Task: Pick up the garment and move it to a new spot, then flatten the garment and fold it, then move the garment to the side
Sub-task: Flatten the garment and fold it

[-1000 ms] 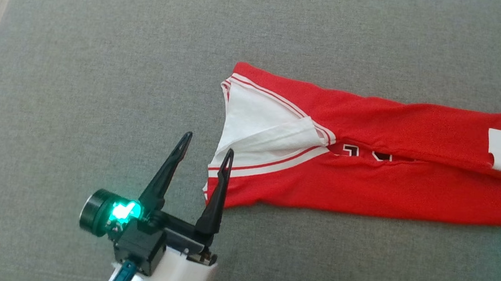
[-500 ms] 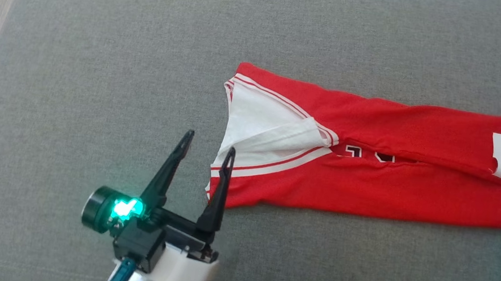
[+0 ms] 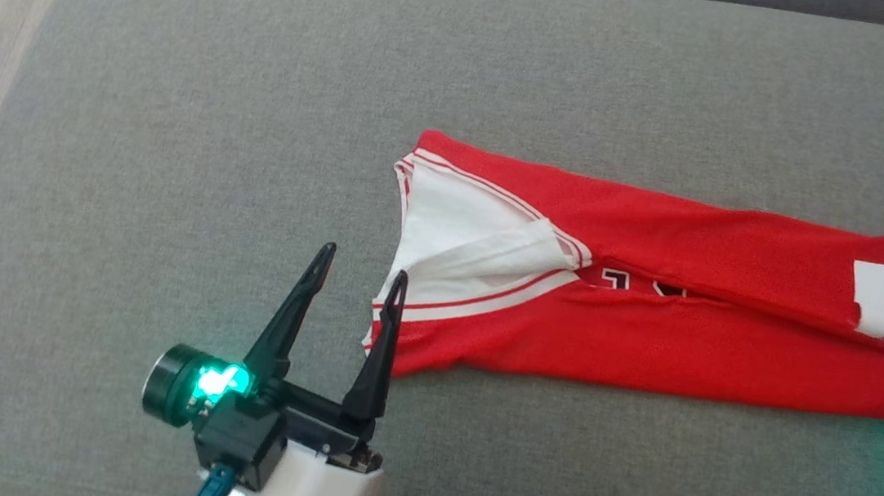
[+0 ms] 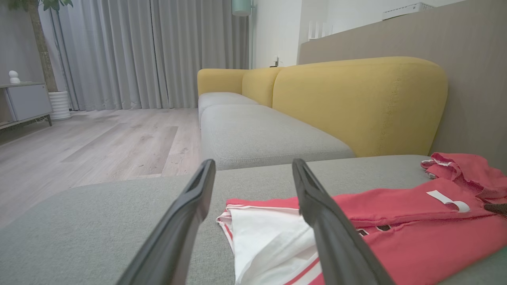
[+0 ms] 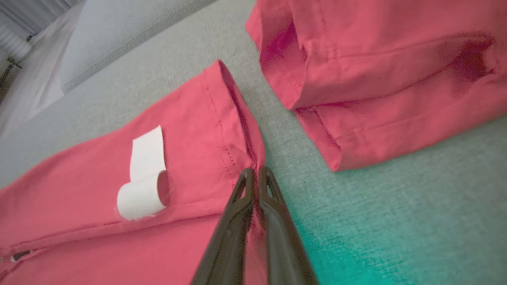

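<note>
Head view crops the garment (image 3: 646, 335) where the right gripper (image 5: 255, 173) pinches its hem.

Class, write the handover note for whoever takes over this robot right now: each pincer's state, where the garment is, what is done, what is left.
Left pincer: open, at the collar end of the red jersey, holding nothing.
Right pincer: shut on the jersey's hem edge, near the white label.
Jersey: flat on the grey sofa cushion, sides folded inward into a long strip.
Done: flattening, lengthwise fold.
Left: fold end to end, probably; move it aside.
</note>
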{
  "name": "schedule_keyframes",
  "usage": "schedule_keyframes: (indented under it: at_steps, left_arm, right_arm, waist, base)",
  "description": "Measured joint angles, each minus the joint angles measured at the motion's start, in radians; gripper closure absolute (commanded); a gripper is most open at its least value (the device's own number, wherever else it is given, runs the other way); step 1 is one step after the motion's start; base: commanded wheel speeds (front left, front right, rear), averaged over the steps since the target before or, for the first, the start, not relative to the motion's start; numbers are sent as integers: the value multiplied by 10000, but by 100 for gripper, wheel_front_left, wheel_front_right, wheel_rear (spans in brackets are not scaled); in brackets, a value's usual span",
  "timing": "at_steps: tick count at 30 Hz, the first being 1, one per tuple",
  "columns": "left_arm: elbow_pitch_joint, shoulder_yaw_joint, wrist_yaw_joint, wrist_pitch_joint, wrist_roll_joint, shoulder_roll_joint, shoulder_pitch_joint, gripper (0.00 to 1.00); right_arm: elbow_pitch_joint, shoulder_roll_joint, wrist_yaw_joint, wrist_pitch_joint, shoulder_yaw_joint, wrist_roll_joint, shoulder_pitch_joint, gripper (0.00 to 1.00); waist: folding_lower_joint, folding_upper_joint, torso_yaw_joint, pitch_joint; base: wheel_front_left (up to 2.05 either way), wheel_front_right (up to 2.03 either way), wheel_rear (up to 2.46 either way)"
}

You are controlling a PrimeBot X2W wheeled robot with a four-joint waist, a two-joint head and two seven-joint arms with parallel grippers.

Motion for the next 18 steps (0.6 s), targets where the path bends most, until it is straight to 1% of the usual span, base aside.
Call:
schedule_keyframes:
  at_steps: [4,8,10,13,17,18]
  left_arm:
    - [0,155,-125,0,75,-105,93,0]
    - [0,293,-230,0,151,-207,124,0]
    - [2,445,-301,0,242,-263,138,0]
    - [13,495,-387,0,272,-359,239,0]
    - [82,539,-483,0,278,-464,518,0]
    - [113,558,-564,0,311,-479,547,0]
  right_arm:
    - [-387,-174,2,-245,-288,-2,37,100]
    - [-842,-506,2,-224,-533,10,-101,100]
    - [-1214,-531,0,-77,-489,267,-215,100]
    - [-2104,-407,0,224,-104,637,-372,100]
    - [-3381,96,0,623,690,986,-493,100]
    - [-3666,209,0,700,920,1011,-515,100]
  waist:
    - [1,0,-102,-139]
    - [0,0,-187,-247]
    - [0,0,-224,-307]
    - [0,0,-264,-434]
    - [0,0,-301,-647]
    - [0,0,-300,-703]
  base:
    - [0,0,0]
    - [0,0,0]
    - [0,0,0]
    - [0,0,0]
    - [0,0,0]
    - [0,0,0]
